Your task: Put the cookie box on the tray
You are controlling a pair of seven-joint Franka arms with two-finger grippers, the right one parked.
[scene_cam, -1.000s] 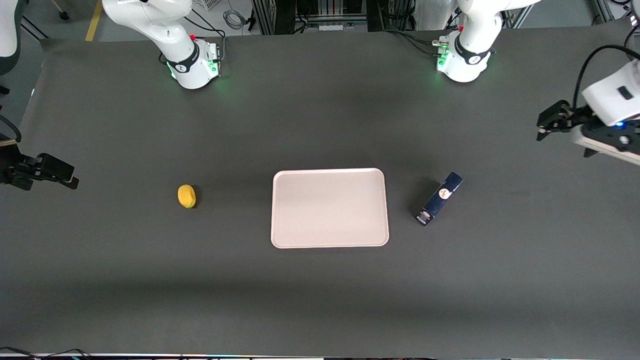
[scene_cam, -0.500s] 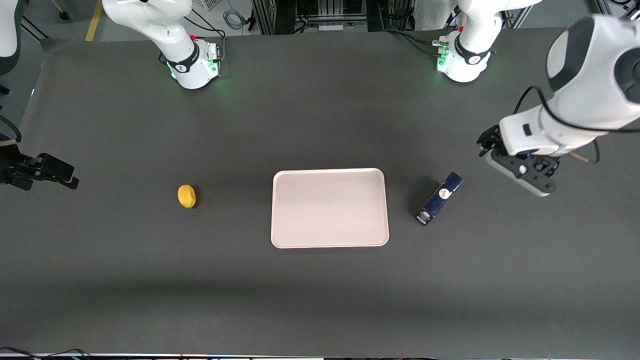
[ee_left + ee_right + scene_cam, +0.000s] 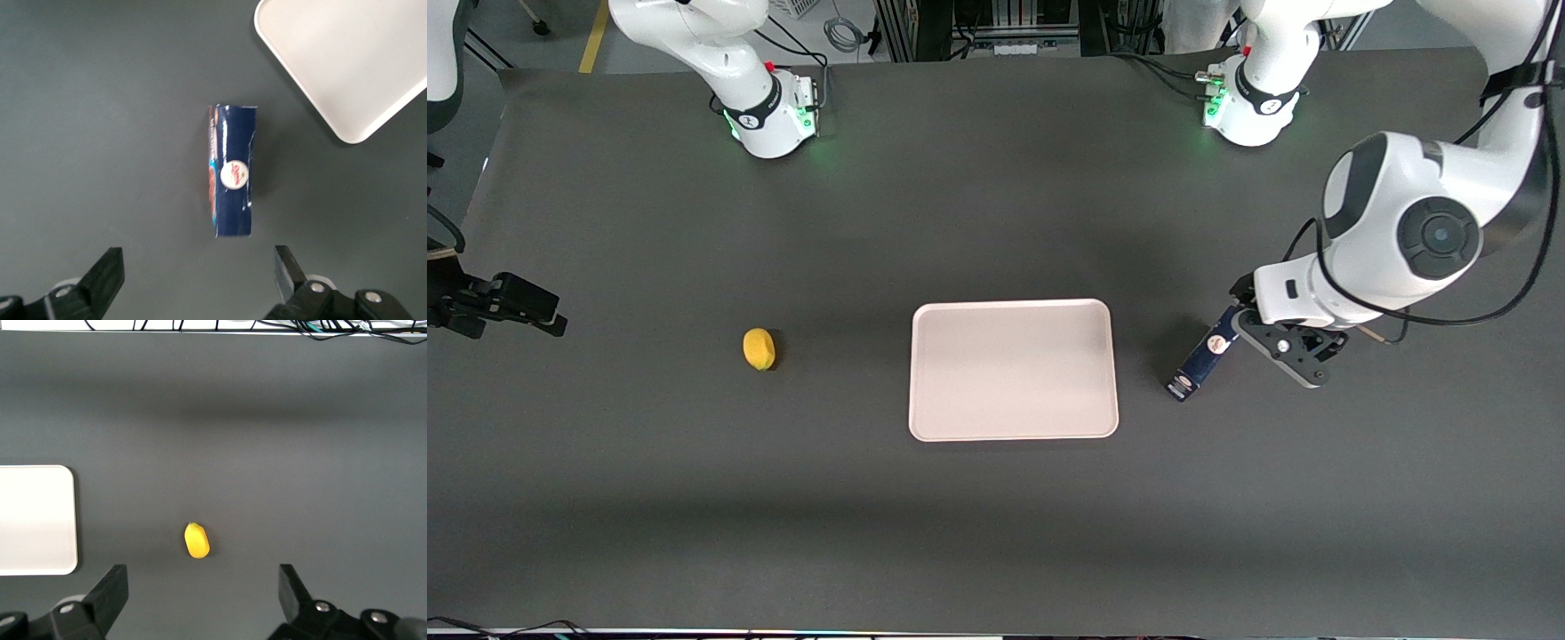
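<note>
The cookie box (image 3: 1208, 356) (image 3: 232, 170) is a slim navy carton with a round white-and-red logo. It lies flat on the dark table beside the tray, toward the working arm's end. The pale pink tray (image 3: 1014, 369) (image 3: 347, 53) sits mid-table with nothing on it. My left gripper (image 3: 1280, 345) (image 3: 198, 270) hovers above the table next to the box's end that is farther from the front camera. It is open, its two black fingers (image 3: 107, 275) spread wider than the box, with nothing between them and no contact with the carton.
A small yellow lump (image 3: 759, 348) (image 3: 196, 541) lies on the table toward the parked arm's end, apart from the tray. The two arm bases (image 3: 1249, 107) stand farthest from the front camera.
The left arm has swung in from the working arm's end of the table and lowered, bringing the gripper next to the cookie box. Box, tray and lump have not moved.
</note>
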